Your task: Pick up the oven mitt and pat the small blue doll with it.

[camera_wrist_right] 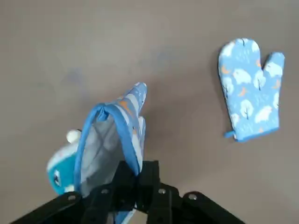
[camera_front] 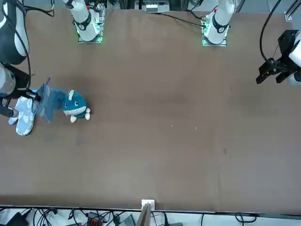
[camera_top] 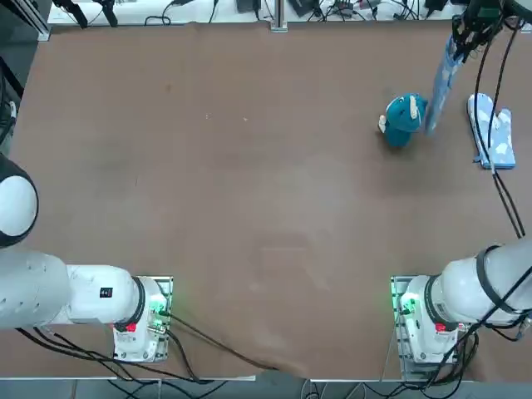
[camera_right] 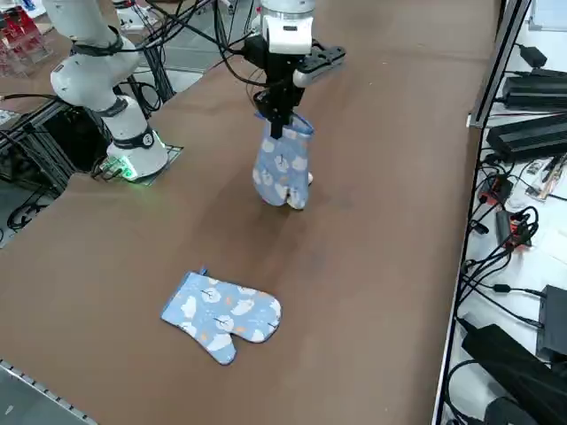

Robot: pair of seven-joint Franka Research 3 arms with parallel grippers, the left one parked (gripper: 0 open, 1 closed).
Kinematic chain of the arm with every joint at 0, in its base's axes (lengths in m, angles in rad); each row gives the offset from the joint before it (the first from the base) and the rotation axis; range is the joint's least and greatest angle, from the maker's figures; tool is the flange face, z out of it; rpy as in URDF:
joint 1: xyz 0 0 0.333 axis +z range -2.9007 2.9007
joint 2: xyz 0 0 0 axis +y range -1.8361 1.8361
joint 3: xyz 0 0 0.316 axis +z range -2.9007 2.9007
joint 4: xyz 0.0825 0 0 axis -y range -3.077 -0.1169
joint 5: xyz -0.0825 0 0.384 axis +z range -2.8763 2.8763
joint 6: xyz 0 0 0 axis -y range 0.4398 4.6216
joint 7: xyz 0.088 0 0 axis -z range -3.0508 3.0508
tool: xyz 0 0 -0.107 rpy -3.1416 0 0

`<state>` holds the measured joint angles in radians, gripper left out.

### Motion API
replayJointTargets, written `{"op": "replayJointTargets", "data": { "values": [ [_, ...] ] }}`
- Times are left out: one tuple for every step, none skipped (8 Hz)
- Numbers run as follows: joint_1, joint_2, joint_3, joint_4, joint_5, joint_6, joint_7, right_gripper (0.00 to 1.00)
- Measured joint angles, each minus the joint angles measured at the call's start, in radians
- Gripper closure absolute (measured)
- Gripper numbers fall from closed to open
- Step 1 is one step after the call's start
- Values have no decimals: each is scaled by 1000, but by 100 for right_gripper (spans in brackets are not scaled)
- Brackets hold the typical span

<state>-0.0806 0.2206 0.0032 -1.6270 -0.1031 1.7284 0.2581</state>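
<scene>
Writing: none I can make out from here
Mitt count: two, one held, one lying flat
Doll count: one
Doll look: small blue doll (camera_top: 402, 120), teal-blue plush, rounded head, whitish belly, cream fin-like patches, dark eye
Doll place: on the table (camera_top: 249, 208), toward its far right corner, just beside the held mitt
Right gripper (camera_wrist_right: 137, 173): pinched shut on the cuff edge of the held oven mitt (camera_right: 283, 166), above the table's far right part
Held mitt look: light blue, white and orange print, blue trim, grey lining, hanging fingers-down
Spare mitt (camera_right: 221, 312): same print, flat near the table's right edge
</scene>
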Motion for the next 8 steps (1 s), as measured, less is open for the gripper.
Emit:
{"op": "replayJointTargets", "data": {
  "values": [
    [-1,32,-3,53,13,1,3,96],
    [-2,56,-7,98,17,1,4,96],
    [-4,74,-12,143,18,0,4,96],
    [-7,81,-20,177,-8,-7,-8,96],
    [-14,82,-31,194,-74,-17,-46,96],
    [-23,83,-35,198,-133,-36,-77,96],
    [-25,86,-35,199,-149,-87,-84,96],
    [-21,89,-28,198,-149,-151,-84,96]
  ]
}}
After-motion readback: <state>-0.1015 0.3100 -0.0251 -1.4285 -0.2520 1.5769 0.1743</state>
